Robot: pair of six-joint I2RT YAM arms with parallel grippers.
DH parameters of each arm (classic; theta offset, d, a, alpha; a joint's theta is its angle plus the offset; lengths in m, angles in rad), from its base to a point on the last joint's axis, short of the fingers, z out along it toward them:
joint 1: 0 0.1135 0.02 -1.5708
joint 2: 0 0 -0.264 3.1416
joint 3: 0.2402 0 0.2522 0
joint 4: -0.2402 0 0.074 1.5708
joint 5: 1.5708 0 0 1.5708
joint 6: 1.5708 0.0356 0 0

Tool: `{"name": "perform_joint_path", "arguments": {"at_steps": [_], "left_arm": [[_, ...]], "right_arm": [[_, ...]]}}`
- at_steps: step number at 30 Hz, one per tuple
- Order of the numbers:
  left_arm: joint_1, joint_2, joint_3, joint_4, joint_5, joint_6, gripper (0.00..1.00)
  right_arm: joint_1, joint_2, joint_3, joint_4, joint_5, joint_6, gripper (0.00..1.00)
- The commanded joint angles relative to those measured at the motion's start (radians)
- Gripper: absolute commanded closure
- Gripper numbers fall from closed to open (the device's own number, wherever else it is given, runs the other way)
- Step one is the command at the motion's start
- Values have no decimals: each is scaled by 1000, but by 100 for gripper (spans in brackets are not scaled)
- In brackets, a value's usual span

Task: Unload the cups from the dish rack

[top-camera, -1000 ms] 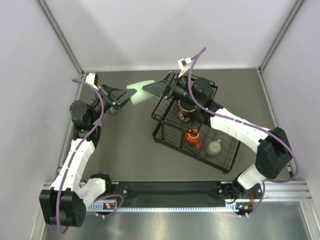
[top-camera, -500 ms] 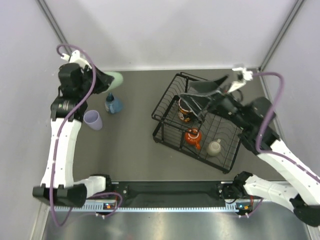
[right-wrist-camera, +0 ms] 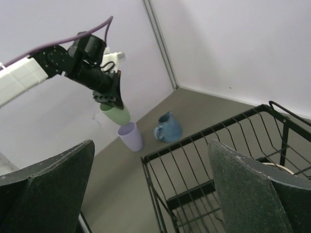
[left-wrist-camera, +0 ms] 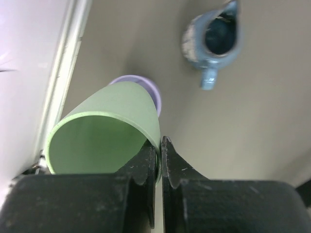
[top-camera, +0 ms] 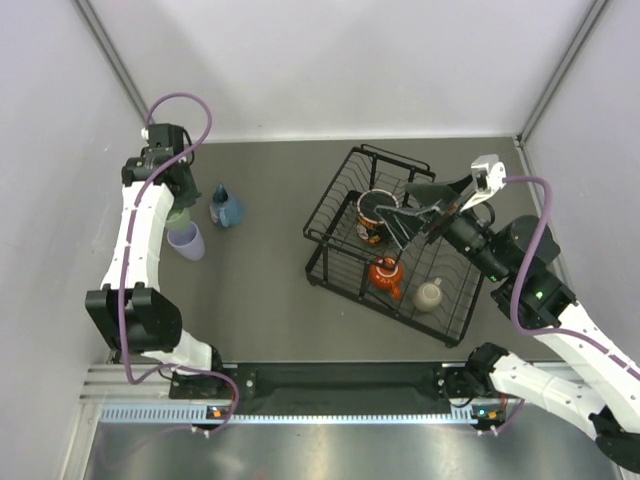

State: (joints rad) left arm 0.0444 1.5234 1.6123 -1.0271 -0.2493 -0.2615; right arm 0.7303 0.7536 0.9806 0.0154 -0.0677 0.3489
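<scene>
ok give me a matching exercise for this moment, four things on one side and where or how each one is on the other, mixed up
Things:
1. mint-green tumbler
2. lavender tumbler
3. small beige mug
4. right gripper

States:
a. inside the dish rack
b. open, above the rack
c. pinched at the rim by the left gripper
d. standing on the table

Pairs: 1-c, 2-d, 3-a, 4-b

My top camera looks down from above and behind the bases, covering the whole table. My left wrist camera points down, close over the mint-green tumbler, lavender tumbler and blue mug. My right wrist camera faces left over the dish rack, sharing those three cups from afar.
</scene>
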Motion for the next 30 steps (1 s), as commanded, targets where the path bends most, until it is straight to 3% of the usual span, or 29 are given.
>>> {"name": "perform_joint_path", "arguments": {"at_steps": [1,12,23,27,29,30], "left_arm": [[18,14,38,-41,-62,48,100],[78,57,-31,62,70,41,100],[106,112,-229,245,155,-7,100],[118,135,-235,223,166,-25,100],[120,136,-221,216,170,-27,94],[120,132,-215,208,173,-28,83]], "right_arm": [[1,-19,3,-3,22,-51,0],[1,-34,-2,-12,35,-88,0],[1,-63,-13,-45,63,-108,0],[0,-66,-20,-52,65,-108,0],[1,-69,-22,-52,63,-108,0],[1,-71,-25,-52,65,-107,0]]}}
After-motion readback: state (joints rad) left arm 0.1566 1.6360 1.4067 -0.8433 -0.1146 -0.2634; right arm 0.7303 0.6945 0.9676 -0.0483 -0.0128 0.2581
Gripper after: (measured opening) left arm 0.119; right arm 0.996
